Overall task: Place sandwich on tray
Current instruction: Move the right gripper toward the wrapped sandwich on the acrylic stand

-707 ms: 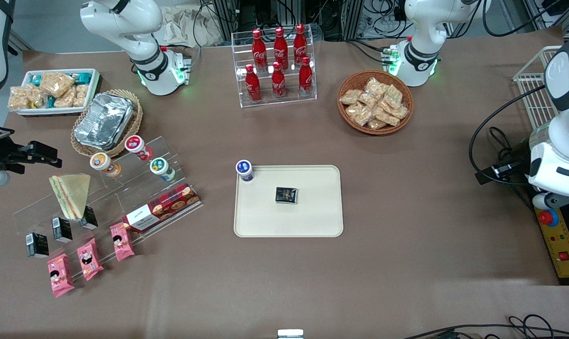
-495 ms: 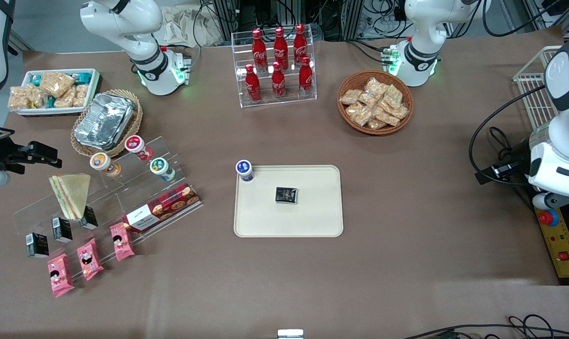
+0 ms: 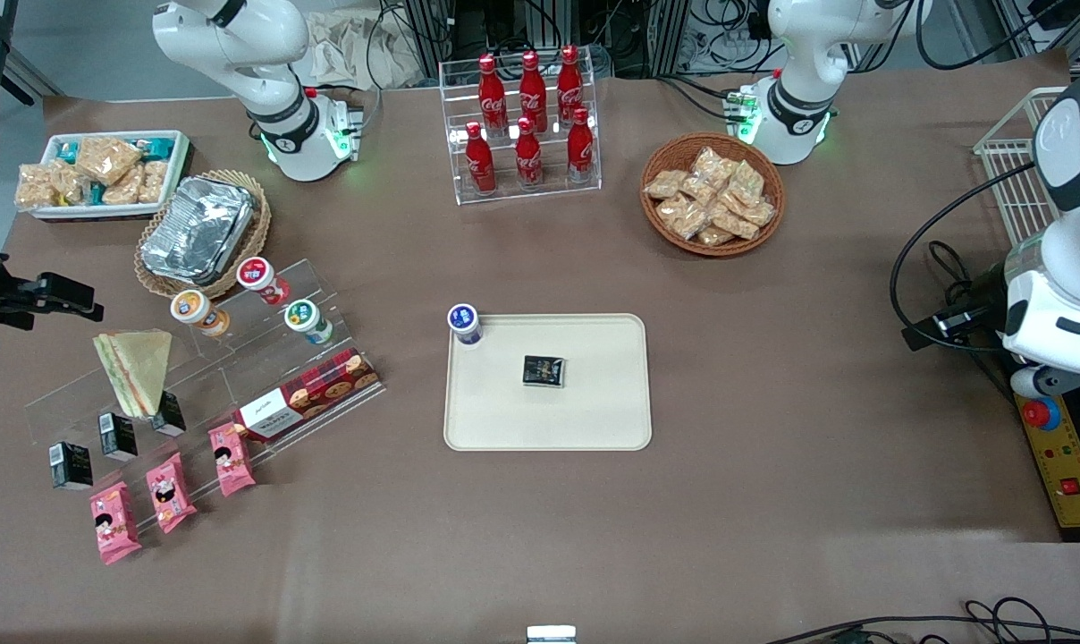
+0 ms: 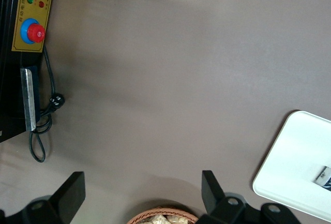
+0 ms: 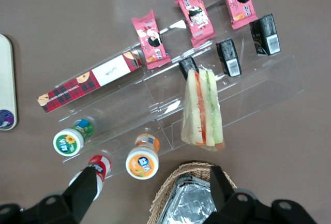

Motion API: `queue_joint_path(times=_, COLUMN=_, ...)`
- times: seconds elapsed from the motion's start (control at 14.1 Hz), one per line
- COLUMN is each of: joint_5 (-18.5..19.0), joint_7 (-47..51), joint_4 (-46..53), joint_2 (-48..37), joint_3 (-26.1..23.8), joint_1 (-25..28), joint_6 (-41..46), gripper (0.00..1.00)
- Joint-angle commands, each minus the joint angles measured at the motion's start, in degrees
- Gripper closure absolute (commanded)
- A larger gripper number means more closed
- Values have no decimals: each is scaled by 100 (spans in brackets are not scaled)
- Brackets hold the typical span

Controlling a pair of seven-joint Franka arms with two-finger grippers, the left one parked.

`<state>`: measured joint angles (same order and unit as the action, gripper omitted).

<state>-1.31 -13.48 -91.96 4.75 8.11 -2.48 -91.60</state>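
Gripper (image 3: 53, 295) sits at the far left edge of the front view, about mid-height, hanging above the table just up-frame of the sandwich (image 3: 136, 368). Its two dark fingers (image 5: 85, 190) show spread wide apart in the wrist view, with nothing between them. The gripper (image 5: 150, 193) holds nothing.

Sandwich lies on the clear tiered display stand (image 3: 236, 353) at left-center of the front view, wide crust end toward the top of the frame, pointed end toward the bottom, tip just beside a small black carton (image 3: 168, 414). In the wrist view the sandwich (image 5: 202, 108) shows its red and green filling layers edge-on, and lies on the stand (image 5: 248, 87).

Tray (image 3: 594, 420) lies flat in the center of the front view, well apart from the sandwich. On it: a small black packet (image 3: 544, 370) near the middle, and a blue-lidded cup (image 3: 464, 323) at its upper left corner.

On the stand also: three lidded cups (image 3: 264, 279), a red plaid box (image 3: 307, 394), pink snack packets (image 3: 169, 504). Foil container (image 3: 197, 229) in a wicker basket sits upper left of the front view, above the stand. Rack of red bottles (image 3: 527, 116) at top center. Brown basket of snacks (image 3: 712, 194) at upper right.
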Motion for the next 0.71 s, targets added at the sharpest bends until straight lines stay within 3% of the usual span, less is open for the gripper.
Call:
queue_joint_path(times=0.0, joint_5=26, joint_7=-241, joint_4=-234, joint_2=-18, joint_3=-11, joint_1=-253, joint_6=-261, gripper=3)
queue_joint_path(times=0.64, joint_5=61, joint_7=-708, joint_4=-1456, joint_2=-27, joint_3=-11, joint_1=-535, joint_6=-1377, gripper=3)
